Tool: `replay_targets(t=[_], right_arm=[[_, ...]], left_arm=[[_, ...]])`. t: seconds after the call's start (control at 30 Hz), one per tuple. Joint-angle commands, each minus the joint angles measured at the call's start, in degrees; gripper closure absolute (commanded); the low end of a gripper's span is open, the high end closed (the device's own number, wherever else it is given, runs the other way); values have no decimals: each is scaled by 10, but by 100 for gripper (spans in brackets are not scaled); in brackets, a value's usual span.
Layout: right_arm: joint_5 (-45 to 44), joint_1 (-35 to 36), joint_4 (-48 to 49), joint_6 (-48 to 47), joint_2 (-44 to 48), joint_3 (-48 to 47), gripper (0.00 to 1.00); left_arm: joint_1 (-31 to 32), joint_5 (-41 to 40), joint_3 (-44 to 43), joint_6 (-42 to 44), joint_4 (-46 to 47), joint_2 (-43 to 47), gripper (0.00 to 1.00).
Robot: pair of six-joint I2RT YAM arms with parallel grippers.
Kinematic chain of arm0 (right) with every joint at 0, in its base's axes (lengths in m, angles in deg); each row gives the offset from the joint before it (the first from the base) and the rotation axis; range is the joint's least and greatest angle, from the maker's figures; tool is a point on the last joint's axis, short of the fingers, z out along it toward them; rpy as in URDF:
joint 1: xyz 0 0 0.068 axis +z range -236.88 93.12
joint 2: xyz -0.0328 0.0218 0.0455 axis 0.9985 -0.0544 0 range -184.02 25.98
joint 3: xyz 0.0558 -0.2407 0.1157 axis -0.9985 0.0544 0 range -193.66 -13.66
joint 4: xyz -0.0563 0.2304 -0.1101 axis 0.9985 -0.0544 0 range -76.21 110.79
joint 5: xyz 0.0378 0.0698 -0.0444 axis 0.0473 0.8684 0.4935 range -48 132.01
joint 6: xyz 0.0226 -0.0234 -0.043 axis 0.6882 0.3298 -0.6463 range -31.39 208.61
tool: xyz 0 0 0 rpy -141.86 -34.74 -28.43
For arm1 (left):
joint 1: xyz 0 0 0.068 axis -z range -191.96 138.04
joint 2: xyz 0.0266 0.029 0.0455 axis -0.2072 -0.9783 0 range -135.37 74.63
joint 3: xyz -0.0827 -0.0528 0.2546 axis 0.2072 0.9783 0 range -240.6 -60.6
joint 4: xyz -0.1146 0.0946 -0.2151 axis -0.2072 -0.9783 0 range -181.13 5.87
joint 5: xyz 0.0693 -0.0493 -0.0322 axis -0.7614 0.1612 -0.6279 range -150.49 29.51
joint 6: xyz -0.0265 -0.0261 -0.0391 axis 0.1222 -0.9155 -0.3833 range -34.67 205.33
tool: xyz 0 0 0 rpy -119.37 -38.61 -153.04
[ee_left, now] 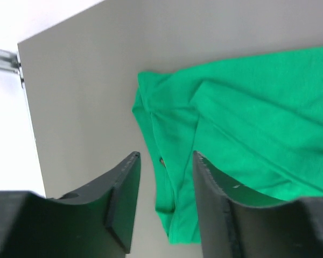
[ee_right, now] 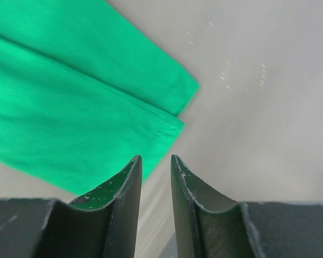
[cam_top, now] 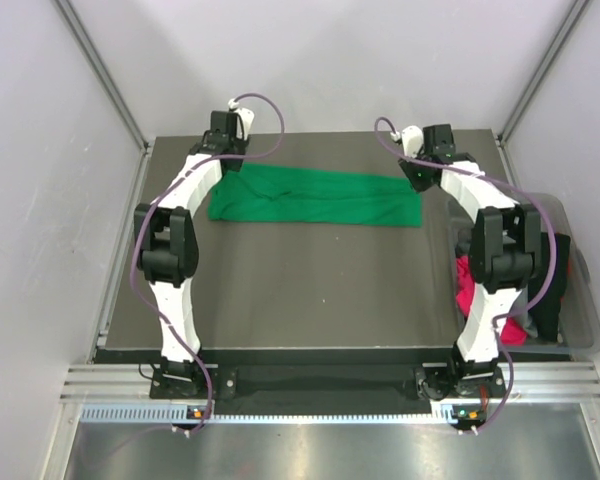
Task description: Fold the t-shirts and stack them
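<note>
One green t-shirt (cam_top: pixel 315 198) on dark table (cam_top: pixel 310 290)

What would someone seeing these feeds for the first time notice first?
The bright green t-shirt, folded into a long band across the far side of the dark table, stands out most. The left gripper and right gripper hang at its two ends, jaws apart and gripping nothing. At the table's right edge, a clear bin holds a magenta-pink garment.
</note>
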Motion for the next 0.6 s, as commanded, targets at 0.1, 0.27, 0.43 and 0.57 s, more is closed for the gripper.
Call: replay_targets(t=[0.1, 0.27, 0.43, 0.57], right_arm=[[70, 33, 23, -5, 42, 49, 71], [109, 64, 26, -30, 43, 58, 71], [126, 127, 12, -44, 29, 16, 71], [127, 179, 19, -64, 13, -26, 71]], left_arm=[[-8, 17, 39, 13, -15, 69, 50], [-29, 71, 72, 24, -96, 74, 62], [-44, 112, 119, 16, -121, 72, 67], [-49, 109, 150, 12, -116, 72, 65]])
